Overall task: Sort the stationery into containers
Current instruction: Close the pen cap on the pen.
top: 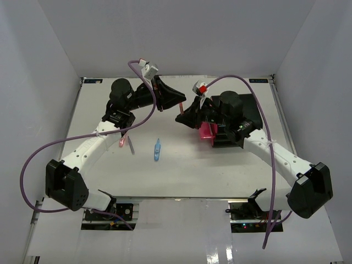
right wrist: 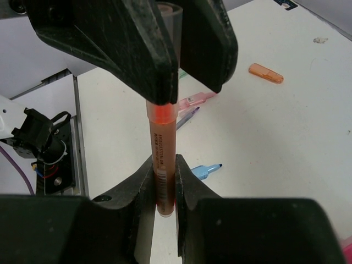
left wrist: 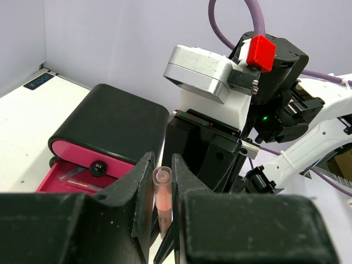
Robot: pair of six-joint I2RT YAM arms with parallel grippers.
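Note:
A salmon pen [top: 180, 108] stands between my two grippers above the table, just left of the cabinet. My left gripper [top: 179, 100] is shut on its upper end; in the left wrist view the pen [left wrist: 163, 193] sits clamped in that gripper [left wrist: 163, 165]. My right gripper [top: 180, 116] is shut on its lower end, with the pen [right wrist: 164, 148] upright in that gripper [right wrist: 164, 168]. The black cabinet [top: 245, 118] has a magenta-pink drawer [top: 207, 132] pulled open; several thin items lie in it [left wrist: 69, 176]. A light-blue piece [top: 158, 149], a pink pen [top: 121, 142] and a grey-blue pen [top: 131, 144] lie on the table.
An orange cap [right wrist: 265, 72] lies alone on the white table [top: 181, 170]. The light-blue piece [right wrist: 209, 170], pink pen [right wrist: 196, 100] and grey-blue pen [right wrist: 187, 116] lie below the held pen. White walls enclose three sides. Purple cables loop over both arms.

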